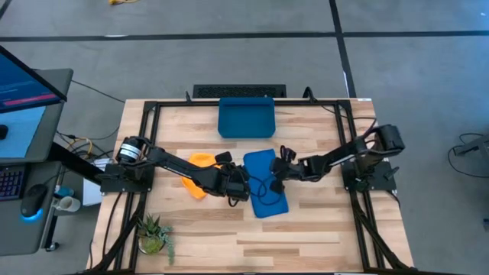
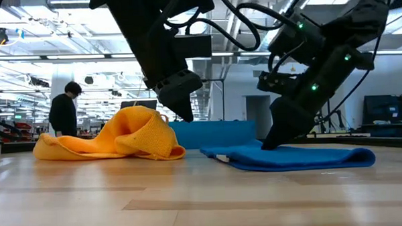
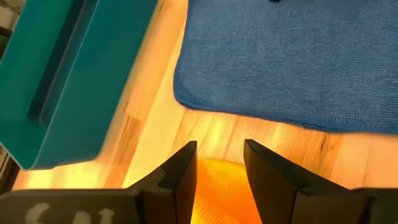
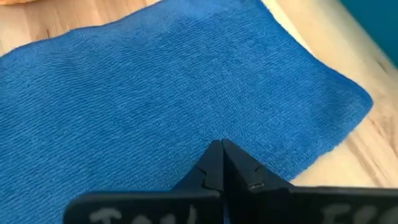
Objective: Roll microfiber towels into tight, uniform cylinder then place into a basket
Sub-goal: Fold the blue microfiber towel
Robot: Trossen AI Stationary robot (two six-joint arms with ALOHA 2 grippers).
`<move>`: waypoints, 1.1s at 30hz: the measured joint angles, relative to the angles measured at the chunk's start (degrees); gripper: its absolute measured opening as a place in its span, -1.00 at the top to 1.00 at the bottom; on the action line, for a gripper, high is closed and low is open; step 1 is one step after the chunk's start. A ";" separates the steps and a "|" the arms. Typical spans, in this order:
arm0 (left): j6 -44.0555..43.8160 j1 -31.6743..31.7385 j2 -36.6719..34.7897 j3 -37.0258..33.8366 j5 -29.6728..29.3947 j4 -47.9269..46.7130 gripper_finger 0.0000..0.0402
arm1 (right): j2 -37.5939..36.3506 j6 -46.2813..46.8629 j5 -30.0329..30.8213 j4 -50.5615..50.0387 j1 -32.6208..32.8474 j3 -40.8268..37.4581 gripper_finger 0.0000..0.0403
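The blue towel (image 1: 265, 183) lies flat on the wooden table just right of the middle, and it looks doubled over in the low view (image 2: 296, 156). The yellow-orange towel (image 1: 200, 173) lies crumpled in a heap to its left (image 2: 115, 136). The dark blue basket (image 1: 246, 117) stands at the far edge. My left gripper (image 3: 217, 165) hangs open above the yellow towel's right end, between the two towels. My right gripper (image 4: 221, 152) is shut, with its tips down on the blue towel. My right gripper's shut fingertips (image 2: 270, 143) meet the top face of the blue towel (image 4: 186, 118), inward of its right edge. The fingers slant down from the table's right side. The towel stays flat on the table. Whether any cloth is caught between the tips, I cannot tell.
A black bar (image 1: 239, 91) lies behind the basket. A potted plant (image 1: 153, 234) stands at the near left corner. Black frame rails (image 1: 141, 145) run along the table's sides. A person (image 2: 63, 114) stands in the room beyond. Bare wood (image 1: 306, 237) spreads along the near side.
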 joint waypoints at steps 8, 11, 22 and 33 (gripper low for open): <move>-0.29 0.00 0.07 0.00 0.37 0.16 0.38 | -5.99 10.64 -1.14 -15.11 1.66 -0.14 0.91; -0.34 0.00 0.07 0.00 1.89 0.27 0.38 | -9.22 15.06 -1.25 -22.44 4.65 -0.35 0.90; 2.82 0.00 0.10 0.00 3.58 4.47 0.38 | -11.63 15.08 2.81 -23.06 9.30 -0.23 0.89; 2.80 -0.08 0.12 -0.01 6.26 4.42 0.38 | -10.39 15.78 -9.17 -16.08 18.62 0.30 0.92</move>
